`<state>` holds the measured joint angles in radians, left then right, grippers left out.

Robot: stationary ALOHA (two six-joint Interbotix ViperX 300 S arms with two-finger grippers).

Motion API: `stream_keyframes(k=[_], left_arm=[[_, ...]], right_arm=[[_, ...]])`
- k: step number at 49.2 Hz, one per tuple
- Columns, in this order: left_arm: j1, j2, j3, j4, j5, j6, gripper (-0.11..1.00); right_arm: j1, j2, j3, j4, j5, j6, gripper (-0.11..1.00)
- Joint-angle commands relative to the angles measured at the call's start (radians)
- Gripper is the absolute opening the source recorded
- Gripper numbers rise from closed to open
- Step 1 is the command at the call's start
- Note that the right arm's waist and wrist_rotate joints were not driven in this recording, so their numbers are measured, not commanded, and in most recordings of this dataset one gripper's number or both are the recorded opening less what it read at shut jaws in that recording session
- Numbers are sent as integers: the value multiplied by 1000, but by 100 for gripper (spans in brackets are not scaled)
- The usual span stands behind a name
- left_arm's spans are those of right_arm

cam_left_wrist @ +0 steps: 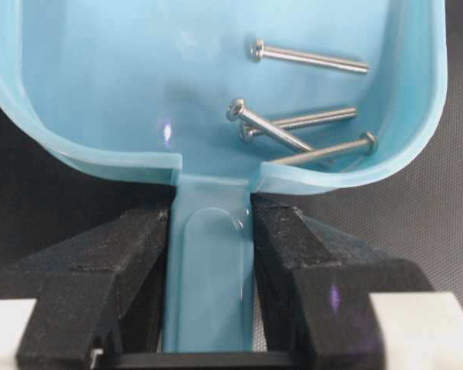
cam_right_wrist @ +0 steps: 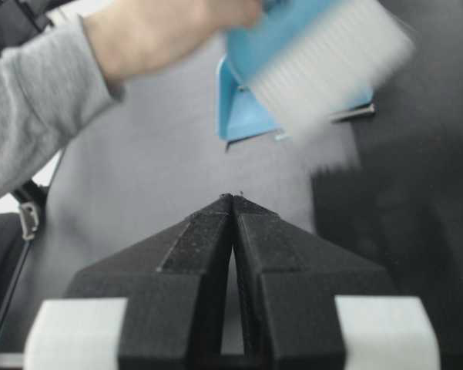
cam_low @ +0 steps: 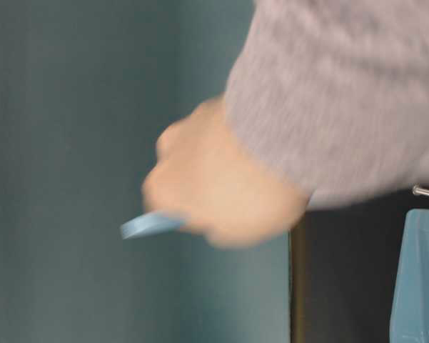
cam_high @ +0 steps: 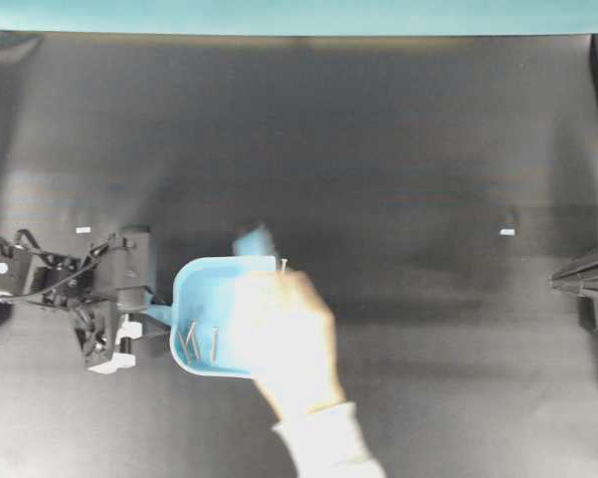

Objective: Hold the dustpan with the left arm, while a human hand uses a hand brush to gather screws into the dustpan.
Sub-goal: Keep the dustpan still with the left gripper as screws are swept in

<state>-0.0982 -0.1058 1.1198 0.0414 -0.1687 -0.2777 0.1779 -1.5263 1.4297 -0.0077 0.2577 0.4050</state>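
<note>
Left tool (cam_left_wrist: 212,285) is clamped tight on the dustpan (cam_left_wrist: 139,92) handle, one black finger (cam_left_wrist: 131,262) pressed to each side. Right past its tips the tray opens out, with four screws (cam_left_wrist: 293,123) lying loose near the back wall. One more screw (cam_high: 283,265) sits by the far rim. Over the tray's open end a human hand (cam_high: 284,344) swings the hand brush (cam_right_wrist: 323,65), all motion-blurred. Everything's on a dark matte table (cam_high: 398,149) with a teal backdrop (cam_high: 299,15) behind it. Little pale tape marks (cam_high: 507,232) dot the table. Right tool (cam_right_wrist: 233,202) is pinched fully together, holding nothing, well off to the side.
</note>
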Motion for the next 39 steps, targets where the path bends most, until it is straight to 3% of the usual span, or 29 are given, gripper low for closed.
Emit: stream_keyframes(k=[1,19,39], left_arm=[[6,-5,-6,3,-6,-3,30],[66,12,-52,3,110,18,30],[92,31,-49,5,74,51,30]], right_arm=[[0,5,-5,0,-5,0,0],[0,5,-5,0,-5,-2,0],[0,5,-5,0,-5,0,0]])
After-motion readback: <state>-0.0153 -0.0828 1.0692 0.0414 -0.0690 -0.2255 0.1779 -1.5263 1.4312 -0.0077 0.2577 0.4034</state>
